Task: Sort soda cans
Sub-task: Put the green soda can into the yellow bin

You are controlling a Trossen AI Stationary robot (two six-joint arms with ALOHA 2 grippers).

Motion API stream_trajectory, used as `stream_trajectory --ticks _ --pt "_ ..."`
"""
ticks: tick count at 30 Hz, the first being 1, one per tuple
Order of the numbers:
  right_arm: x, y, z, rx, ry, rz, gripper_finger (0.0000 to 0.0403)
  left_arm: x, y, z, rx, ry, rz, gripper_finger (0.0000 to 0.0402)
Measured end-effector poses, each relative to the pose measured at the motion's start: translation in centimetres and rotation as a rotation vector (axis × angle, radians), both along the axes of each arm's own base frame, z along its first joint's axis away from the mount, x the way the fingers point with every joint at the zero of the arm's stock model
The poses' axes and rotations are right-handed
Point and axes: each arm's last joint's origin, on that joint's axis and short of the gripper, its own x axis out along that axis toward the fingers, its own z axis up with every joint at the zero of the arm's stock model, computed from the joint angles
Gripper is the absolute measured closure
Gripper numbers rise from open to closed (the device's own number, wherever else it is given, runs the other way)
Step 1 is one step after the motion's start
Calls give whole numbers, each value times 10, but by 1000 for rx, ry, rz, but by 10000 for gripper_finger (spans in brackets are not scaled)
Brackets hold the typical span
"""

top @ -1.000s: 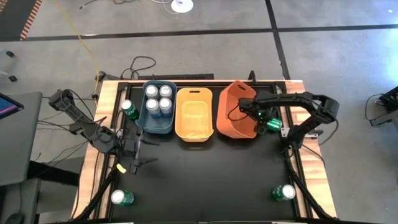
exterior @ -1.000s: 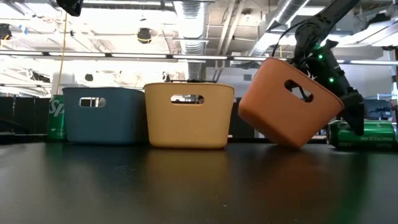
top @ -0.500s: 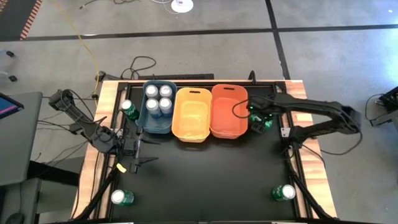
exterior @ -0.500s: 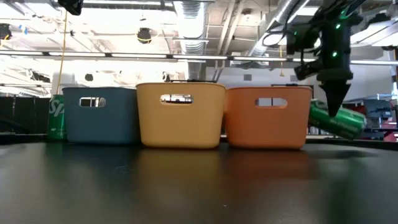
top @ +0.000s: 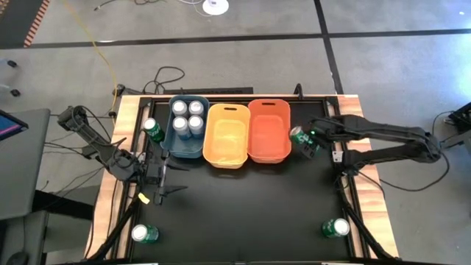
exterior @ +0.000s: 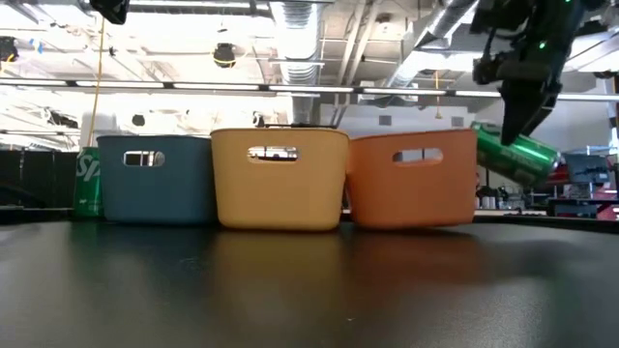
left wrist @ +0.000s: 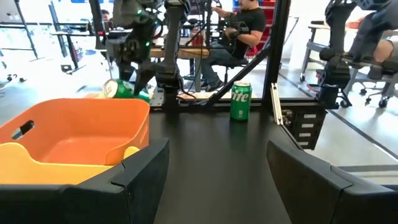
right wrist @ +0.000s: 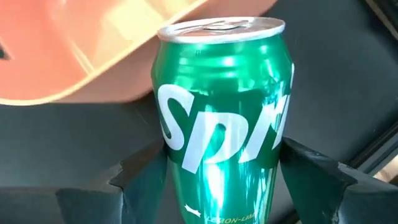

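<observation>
Green can (top: 300, 138) pinched in right gripper (top: 309, 140) beside orange bin (top: 268, 152); four blue cans (top: 187, 115) binned, three green cans remain.

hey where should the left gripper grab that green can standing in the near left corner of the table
Grip the green can around its round side wall, about mid-height, coming from above or level from the left gripper. It stands upright, silver top up, with bare table around it, so the open fingers can straddle its width.

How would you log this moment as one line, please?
right gripper: holds green can tilted, lifted beside orange bin | left gripper: open, idle
</observation>
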Motion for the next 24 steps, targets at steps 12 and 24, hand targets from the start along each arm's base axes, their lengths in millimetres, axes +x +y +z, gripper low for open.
stream_trajectory --ticks 12,24 --pt "-7 27 33 -125 -388 23 97 22 4 -7 -40 2 197 137" --pt "83 44 56 -366 -833 233 101 68 42 4 -53 -100 344 137"
